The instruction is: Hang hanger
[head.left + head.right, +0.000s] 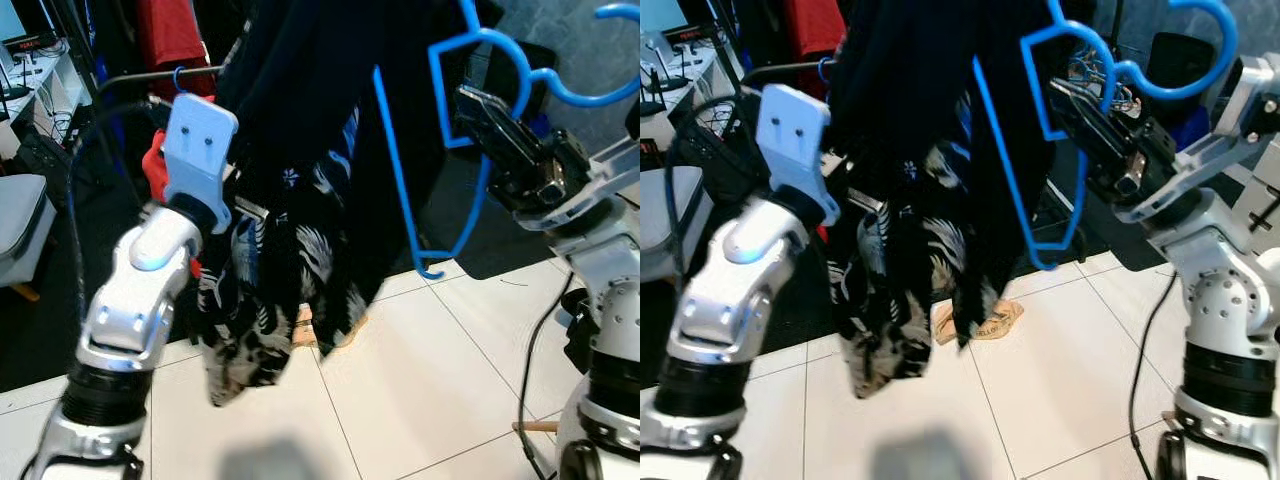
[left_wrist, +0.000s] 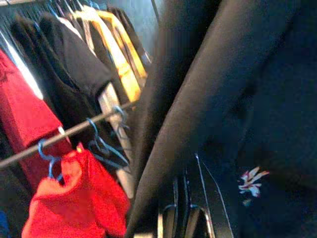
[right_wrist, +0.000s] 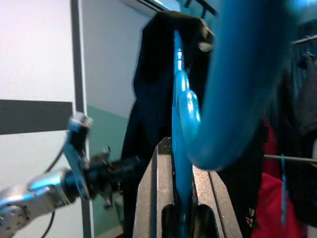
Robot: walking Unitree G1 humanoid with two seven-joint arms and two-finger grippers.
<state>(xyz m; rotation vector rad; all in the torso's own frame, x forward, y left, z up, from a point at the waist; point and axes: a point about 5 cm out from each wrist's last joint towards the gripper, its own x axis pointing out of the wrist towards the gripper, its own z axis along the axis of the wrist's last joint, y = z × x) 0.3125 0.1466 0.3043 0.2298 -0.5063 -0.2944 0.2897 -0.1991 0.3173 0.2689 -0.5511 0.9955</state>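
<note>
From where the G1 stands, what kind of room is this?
Probably a lab or office workspace: a metal clothes rail crowded with hung garments, a red shirt on a blue plastic hanger, and white tiled floor.

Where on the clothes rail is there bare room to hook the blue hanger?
In the left wrist view, the rail shows short bare stretches between the red garment and the blue hooks. Behind it a higher rail is crowded with dark and yellow clothes. The right claw holds the blue hanger beside the floral dress.

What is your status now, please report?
Right gripper shut on blue hanger, held high. Left gripper against dark garment. Hanger not yet on rail; garment hangs between.
</note>
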